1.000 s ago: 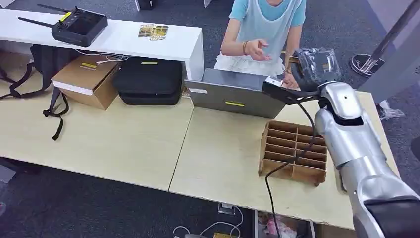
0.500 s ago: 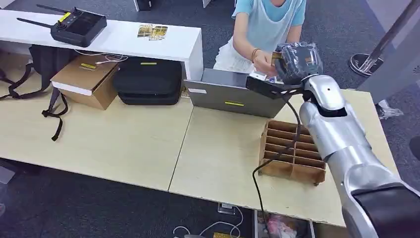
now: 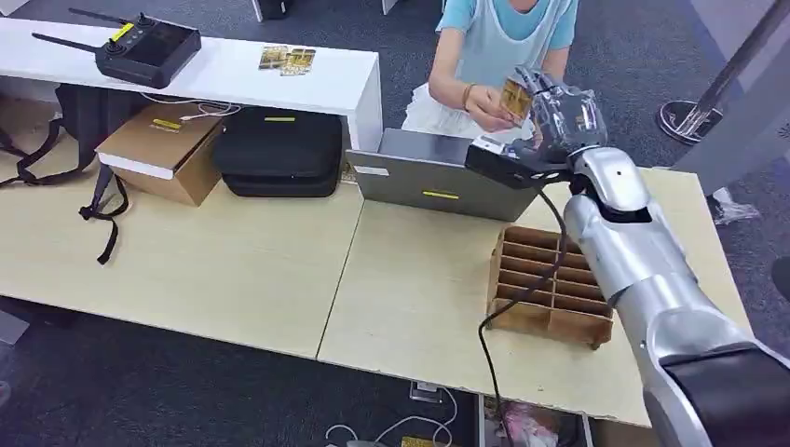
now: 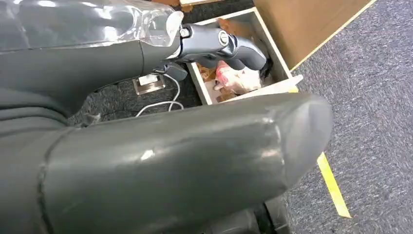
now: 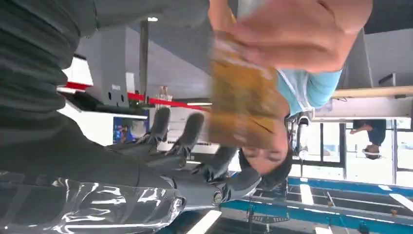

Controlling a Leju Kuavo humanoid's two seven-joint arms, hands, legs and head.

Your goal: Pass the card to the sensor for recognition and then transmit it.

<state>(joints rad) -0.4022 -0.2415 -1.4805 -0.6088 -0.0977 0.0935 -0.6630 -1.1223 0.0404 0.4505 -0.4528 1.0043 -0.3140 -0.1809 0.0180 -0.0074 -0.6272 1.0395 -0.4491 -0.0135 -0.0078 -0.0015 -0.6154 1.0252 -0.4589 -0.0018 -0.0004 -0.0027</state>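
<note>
Two pale wooden tables (image 3: pixel 233 270) are set edge to edge across the head view, with a white desk (image 3: pixel 233 70) behind them and grey carpet around. Beyond the far edge a person (image 3: pixel 503 42) in a light blue top is seen. The silver right arm (image 3: pixel 652 279) is raised from the lower right over the right-hand table, and a black cable (image 3: pixel 522 307) hangs from its wrist past the table's front edge.

A grey laptop (image 3: pixel 438 177) stands at the far edge of the right-hand table. A black case (image 3: pixel 279 154) and a cardboard box (image 3: pixel 163 154) are placed under the white desk, and a black backpack (image 3: pixel 79 121) leans at the left. A brown divided tray (image 3: pixel 550 284) lies on the table beside the right arm. A black remote controller (image 3: pixel 144 47) with antennas rests on the white desk.

The right hand (image 3: pixel 559 116), wrapped in clear plastic, is held above the laptop's far side. Its fingers (image 5: pixel 190 131) are spread apart and extended, and nothing is gripped by them. The left hand (image 4: pixel 214 46) is seen in the left wrist view over the carpet; whether anything is held in it cannot be told.

The card (image 3: pixel 516 98), yellow-brown, is pinched by the person's hand (image 3: pixel 484 102) just beside the right hand's fingertips; contact with the fingers cannot be made out. A few more cards (image 3: pixel 287 59) lie on the white desk.
</note>
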